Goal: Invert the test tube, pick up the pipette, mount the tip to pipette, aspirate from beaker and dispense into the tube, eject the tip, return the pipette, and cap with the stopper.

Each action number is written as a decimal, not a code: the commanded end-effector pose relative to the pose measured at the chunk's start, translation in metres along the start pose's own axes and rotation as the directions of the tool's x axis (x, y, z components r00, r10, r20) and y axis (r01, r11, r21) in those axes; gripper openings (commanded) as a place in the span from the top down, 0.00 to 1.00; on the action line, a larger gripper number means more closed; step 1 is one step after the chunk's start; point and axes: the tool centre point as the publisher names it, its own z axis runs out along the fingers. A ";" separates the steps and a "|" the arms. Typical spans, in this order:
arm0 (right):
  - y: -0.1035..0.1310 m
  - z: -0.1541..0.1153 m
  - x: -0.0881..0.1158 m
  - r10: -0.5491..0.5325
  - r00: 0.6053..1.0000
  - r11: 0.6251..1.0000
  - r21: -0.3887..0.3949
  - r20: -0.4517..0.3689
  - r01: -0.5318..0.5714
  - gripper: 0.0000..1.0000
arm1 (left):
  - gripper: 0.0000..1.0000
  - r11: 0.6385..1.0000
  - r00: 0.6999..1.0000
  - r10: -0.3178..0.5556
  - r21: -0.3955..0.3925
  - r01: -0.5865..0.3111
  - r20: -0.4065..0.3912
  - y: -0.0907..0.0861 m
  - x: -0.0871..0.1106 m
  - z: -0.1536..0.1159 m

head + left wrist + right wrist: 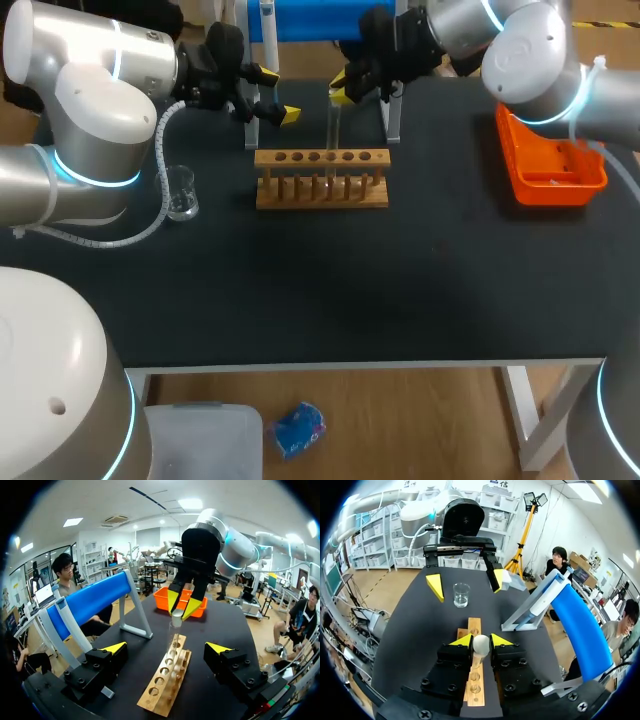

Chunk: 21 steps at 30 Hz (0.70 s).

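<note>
Wooden six-hole rack [321, 182] mid-table | right gripper [340, 93] clamped on clear glass test tube [333, 125], axis upright, lower end at rack holes | left gripper [277, 94] fingers apart, just left.

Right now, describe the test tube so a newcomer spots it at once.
Find the wooden rack on the black table. Over its holes the right hand grips a clear test tube. Unlike the squat beaker beside the rack, it is slim and held.

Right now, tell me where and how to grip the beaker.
The beaker stands upright, mouth open, with the wooden rack on its right side. So probably grip its straight glass wall near mid-height, fingers either side, coming in level from the left tool's side.
</note>
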 end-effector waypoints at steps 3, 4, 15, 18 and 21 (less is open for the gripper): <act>-0.005 0.002 0.001 0.008 1.000 1.000 0.006 -0.006 -0.008 1.00 | 0.00 1.000 1.000 -0.001 -0.004 0.001 -0.005 -0.001 -0.001 0.000; -0.005 0.003 0.001 0.014 1.000 1.000 0.004 -0.003 -0.014 1.00 | 0.00 1.000 1.000 -0.001 -0.004 0.001 -0.005 -0.001 -0.001 0.000; 0.002 -0.003 -0.006 0.012 1.000 1.000 -0.013 0.017 -0.012 1.00 | 0.00 1.000 1.000 -0.001 -0.004 0.001 -0.005 -0.001 -0.001 0.000; 0.005 -0.006 -0.008 0.010 1.000 1.000 -0.017 0.024 -0.009 1.00 | 0.00 1.000 1.000 -0.001 -0.004 0.001 -0.005 -0.001 -0.001 0.000; 0.006 -0.006 -0.010 0.006 1.000 1.000 -0.020 0.028 -0.006 1.00 | 0.00 1.000 1.000 -0.001 -0.004 0.001 -0.005 -0.001 -0.001 0.000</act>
